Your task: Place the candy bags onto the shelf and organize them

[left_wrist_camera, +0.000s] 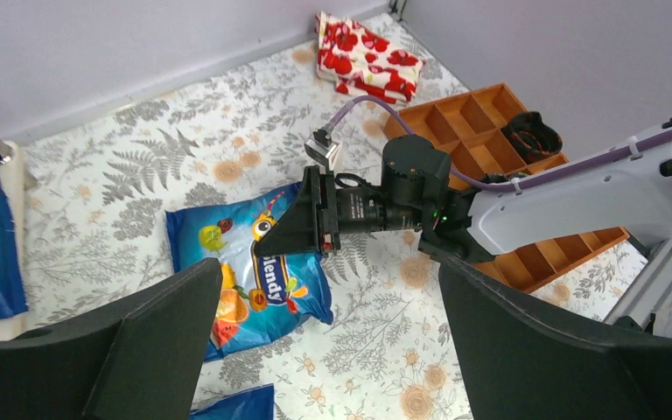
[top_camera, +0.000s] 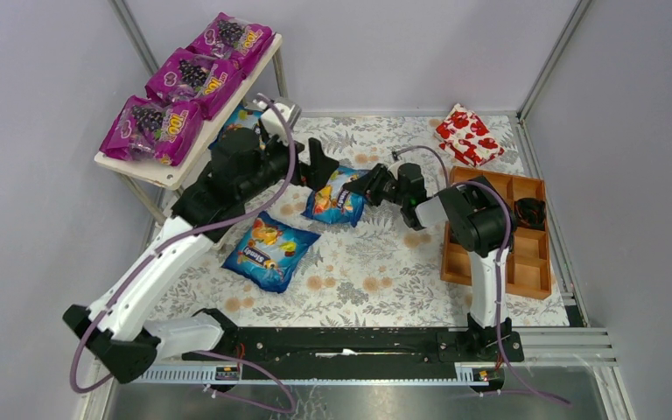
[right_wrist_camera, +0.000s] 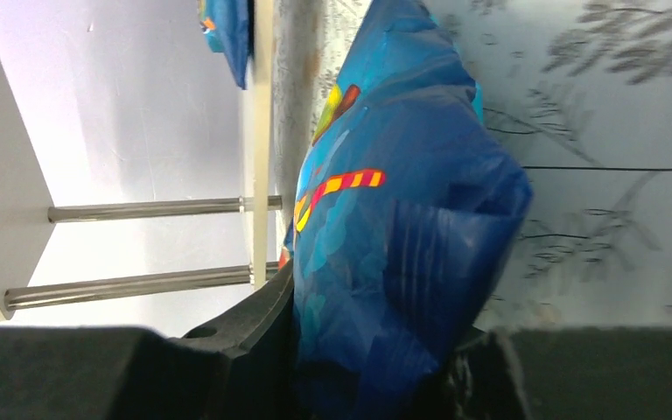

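Glossy, crinkled blue pillow bag [right_wrist_camera: 402, 245], fruit print. My right claw [top_camera: 366, 187] pinched on its edge. My left claw [left_wrist_camera: 328, 332] spread wide, empty.

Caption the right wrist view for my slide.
Right gripper pinches a blue bag, shelf in the background.

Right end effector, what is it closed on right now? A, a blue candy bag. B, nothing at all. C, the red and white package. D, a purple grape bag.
A: the right wrist view shows a crumpled blue candy bag pinched in the right end effector.
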`<control>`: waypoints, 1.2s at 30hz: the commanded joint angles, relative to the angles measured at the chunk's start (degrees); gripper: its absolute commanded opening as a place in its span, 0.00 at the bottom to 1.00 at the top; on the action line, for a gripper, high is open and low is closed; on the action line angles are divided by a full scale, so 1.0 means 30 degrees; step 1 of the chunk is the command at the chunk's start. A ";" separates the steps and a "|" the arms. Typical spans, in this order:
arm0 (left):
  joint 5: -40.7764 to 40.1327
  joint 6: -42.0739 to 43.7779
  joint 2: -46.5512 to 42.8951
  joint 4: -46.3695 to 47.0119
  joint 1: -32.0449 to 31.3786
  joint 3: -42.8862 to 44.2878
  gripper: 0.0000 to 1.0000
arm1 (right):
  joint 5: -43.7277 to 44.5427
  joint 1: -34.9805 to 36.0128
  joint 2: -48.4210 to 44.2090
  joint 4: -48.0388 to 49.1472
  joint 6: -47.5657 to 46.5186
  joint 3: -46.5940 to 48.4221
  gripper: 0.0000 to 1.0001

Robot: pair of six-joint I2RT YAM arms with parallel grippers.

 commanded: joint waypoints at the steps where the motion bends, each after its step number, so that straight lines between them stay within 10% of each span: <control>1: -0.0963 0.1060 -0.1952 0.2180 -0.0030 -0.1489 0.99 | 0.1005 0.1193 -0.3003 0.1218 -0.0324 0.0740 0.16; 20: -0.3166 0.0721 -0.7161 0.4471 0.0254 -0.4853 0.99 | 0.5438 0.6476 -0.0670 -0.2820 -0.0731 1.0868 0.11; 36: -0.4772 0.0528 -0.9209 0.4905 0.1266 -0.5570 0.99 | 0.6702 0.8828 1.0843 -0.8795 -0.6182 2.9678 0.13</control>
